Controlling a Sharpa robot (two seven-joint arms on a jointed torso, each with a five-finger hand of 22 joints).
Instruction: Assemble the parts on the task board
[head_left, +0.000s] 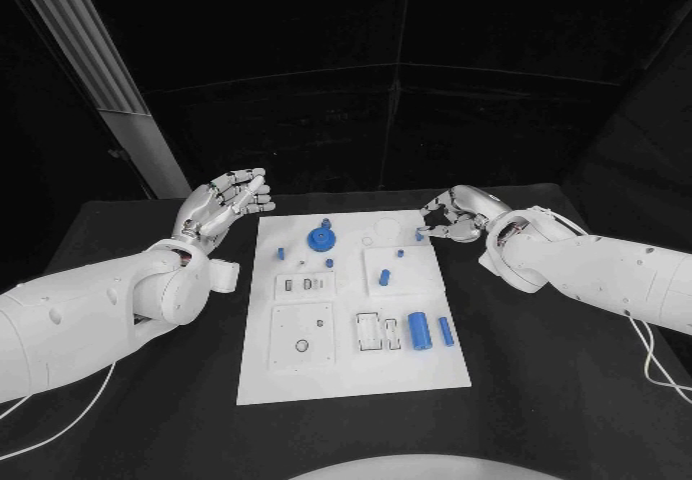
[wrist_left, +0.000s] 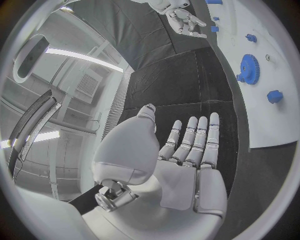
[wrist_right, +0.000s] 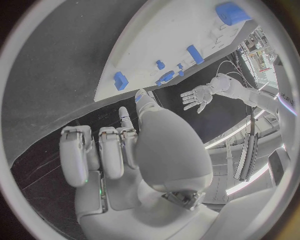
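The task board (head_left: 351, 375) lies lengthwise in the middle of the black table (head_left: 548, 400), its far short edge between the two hands. On its far part stands a blue gear (head_left: 322, 238) with a small blue peg (head_left: 327, 221) just beyond it; a small blue part (head_left: 330, 262) sits nearer, and another blue piece (head_left: 385, 277) lies toward the board's right side. Near the right long edge, two blue cylinders (head_left: 420, 331) lie side by side next to a white slotted holder (head_left: 376, 331). The left hand (head_left: 228, 203) hovers off the board's far left corner, above bare table, fingers straight and spread, holding nothing; the left wrist view shows its palm (wrist_left: 187, 165) open with the gear (wrist_left: 250, 69) well apart from it. The right hand (head_left: 454, 217) is at the far right corner, fingers curled in, their tips next to a small blue part (head_left: 420, 233) at the board's edge; whether it pinches that part I cannot tell. Open table runs along both long edges of the board and in front of its near edge.
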